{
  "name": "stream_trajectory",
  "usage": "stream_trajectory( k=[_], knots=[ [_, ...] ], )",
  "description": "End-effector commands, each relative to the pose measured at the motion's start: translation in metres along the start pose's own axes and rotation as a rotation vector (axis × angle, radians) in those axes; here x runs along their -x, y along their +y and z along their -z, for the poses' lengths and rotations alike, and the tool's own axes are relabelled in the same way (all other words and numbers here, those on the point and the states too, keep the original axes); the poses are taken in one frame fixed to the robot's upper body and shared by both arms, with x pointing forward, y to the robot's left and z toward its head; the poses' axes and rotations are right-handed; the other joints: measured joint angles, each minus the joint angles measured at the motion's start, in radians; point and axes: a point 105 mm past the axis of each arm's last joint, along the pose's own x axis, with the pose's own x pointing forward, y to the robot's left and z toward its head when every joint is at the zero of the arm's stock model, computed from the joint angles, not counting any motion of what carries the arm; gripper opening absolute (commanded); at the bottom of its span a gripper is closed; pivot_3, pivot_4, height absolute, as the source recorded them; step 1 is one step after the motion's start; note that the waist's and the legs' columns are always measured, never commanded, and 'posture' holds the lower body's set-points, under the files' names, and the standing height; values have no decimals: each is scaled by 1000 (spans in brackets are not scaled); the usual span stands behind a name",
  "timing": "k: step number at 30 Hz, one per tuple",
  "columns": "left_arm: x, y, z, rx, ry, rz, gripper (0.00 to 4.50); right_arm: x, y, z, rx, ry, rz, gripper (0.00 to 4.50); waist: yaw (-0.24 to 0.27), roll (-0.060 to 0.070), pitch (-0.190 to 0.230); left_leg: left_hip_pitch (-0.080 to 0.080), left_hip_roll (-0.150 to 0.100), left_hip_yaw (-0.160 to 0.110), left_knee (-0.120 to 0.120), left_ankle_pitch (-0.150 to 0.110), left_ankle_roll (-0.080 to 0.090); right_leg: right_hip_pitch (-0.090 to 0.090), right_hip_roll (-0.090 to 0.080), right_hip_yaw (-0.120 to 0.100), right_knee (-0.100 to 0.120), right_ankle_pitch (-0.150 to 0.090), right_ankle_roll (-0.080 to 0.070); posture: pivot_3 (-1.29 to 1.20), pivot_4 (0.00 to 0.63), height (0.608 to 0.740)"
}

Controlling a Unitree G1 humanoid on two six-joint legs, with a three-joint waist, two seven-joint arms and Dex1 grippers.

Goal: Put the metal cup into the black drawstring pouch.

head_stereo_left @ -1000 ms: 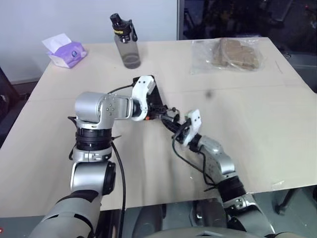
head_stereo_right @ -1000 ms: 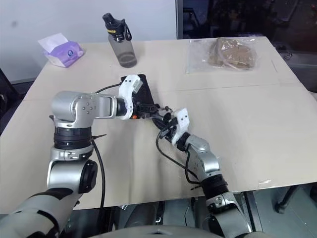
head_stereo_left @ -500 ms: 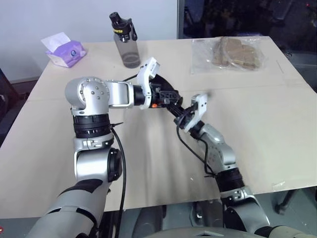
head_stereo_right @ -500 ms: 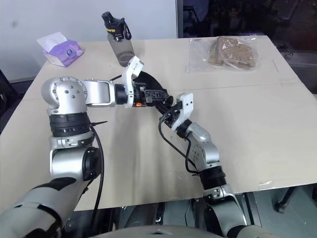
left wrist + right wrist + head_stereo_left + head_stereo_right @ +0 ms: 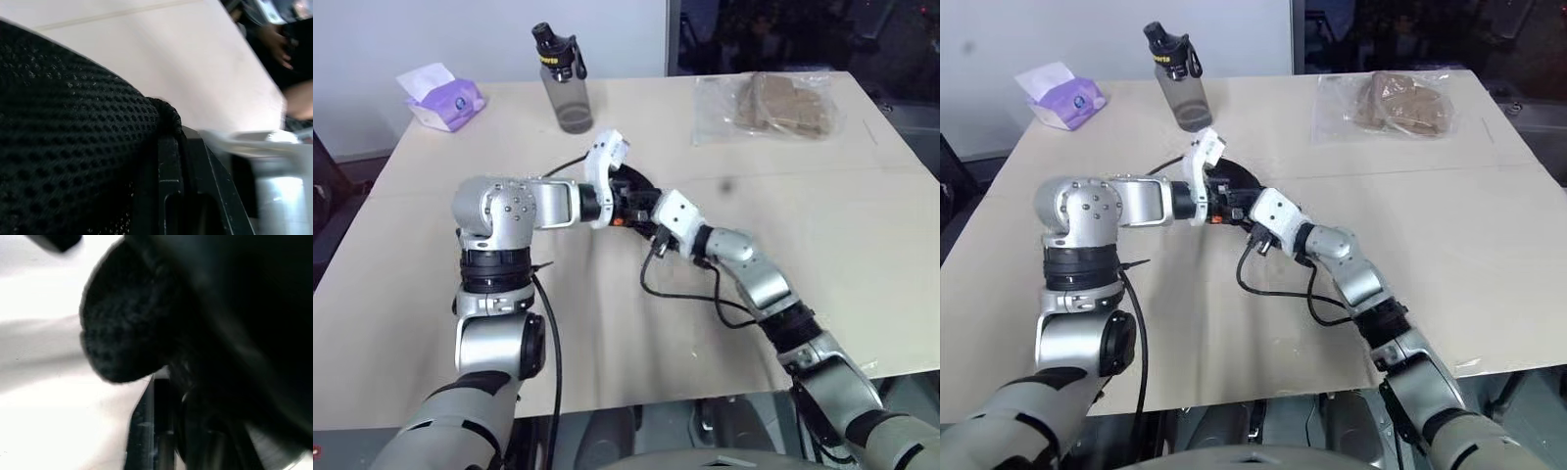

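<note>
I'm clenching the left end effector (image 5: 628,202) on the black drawstring pouch (image 5: 636,186), lifted above the worktop (image 5: 822,235); the right end effector (image 5: 646,210) is meeting it, grip unclear.

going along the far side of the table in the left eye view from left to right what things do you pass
Purple and white tissue pack → grey transparent bottle with black cap → clear plastic bag of brown items.

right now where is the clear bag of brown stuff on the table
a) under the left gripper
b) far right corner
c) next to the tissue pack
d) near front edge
b) the clear bag lies at the table's far right corner, across from the tissue pack.
</note>
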Motion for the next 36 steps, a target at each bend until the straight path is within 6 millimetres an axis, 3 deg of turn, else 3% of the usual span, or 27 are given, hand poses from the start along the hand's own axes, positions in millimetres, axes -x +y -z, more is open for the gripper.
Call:
stream_trajectory(
  k=[1, 2, 5, 8, 10, 15, 20, 24, 26, 32, 36],
  knots=[
    [13, 14, -24, -76, -154, -26, 0, 41, 1, -39, -76, -108, -13, 1592, 1, 0, 0, 0, -1, 0, 0, 0, 0, 0, 0, 0, -1, 0, 0, 0, 150, 740],
    [16, 18, -27, -89, -162, -43, 0, 53, 5, -46, -103, -137, -36, 1592, 4, 0, 0, -1, -1, 0, 0, 0, 0, 0, -1, 0, 0, 0, 0, 0, 150, 740],
    [23, 23, -34, -116, -178, -62, 0, 69, 4, -49, -109, -106, -8, 2919, 3, 0, 0, -8, -1, -2, 1, 0, 0, -7, -1, -2, -1, 0, 0, 0, 150, 740],
    [33, 18, -46, -161, -208, -39, 0, 66, -4, -31, -148, -25, 78, 4363, 1, 0, 0, -9, -1, -2, 2, 0, 0, -8, -1, -2, 1, 0, 0, 0, 150, 740],
    [41, 15, -52, -171, -218, -30, 0, 56, -15, -12, -132, 45, 168, 4363, 0, 0, 0, -8, -1, -1, 2, 0, 1, -8, 0, -3, 2, 0, 0, 0, 150, 740],
    [47, 16, -55, -212, -213, -52, 0, 35, -15, 10, -158, 90, 204, 4363, -1, 0, 0, -8, -1, 1, 2, 0, 1, -8, 0, -1, 2, 0, 0, 0, 150, 740],
    [48, 22, -46, -188, -297, -18, 0, 46, -15, 1, -335, 39, 241, 4363, 2, 0, 0, -11, -1, -1, 2, 0, 0, -9, -1, -1, 1, 0, 0, 0, 150, 740],
    [51, 31, -40, -120, -319, -11, 0, 52, -2, -9, -492, 5, 193, 4363, 3, 0, 0, -12, -1, -2, 2, 0, 1, -10, -1, -2, 1, 0, 0, 0, 150, 740],
    [50, 36, -35, -119, -306, -27, 0, 51, 3, -11, -521, 10, 168, 3867, 1, 0, 0, -12, -1, -3, 3, 0, 1, -10, -1, -3, 2, 0, 0, 0, 150, 740],
    [50, 47, -20, -117, -252, -62, 0, 42, 11, -12, -573, 42, 135, 3867, -1, 0, 0, -10, -2, -2, 3, -1, 3, -10, -1, -2, 3, 0, 0, 0, 150, 740],
    [49, 66, -4, -107, -189, -138, 0, 24, 11, -9, -611, 41, 136, 3867, -1, 0, 0, -10, -2, -2, 3, -1, 3, -10, 0, -2, 3, 0, 0, 0, 150, 740]
  ],
)
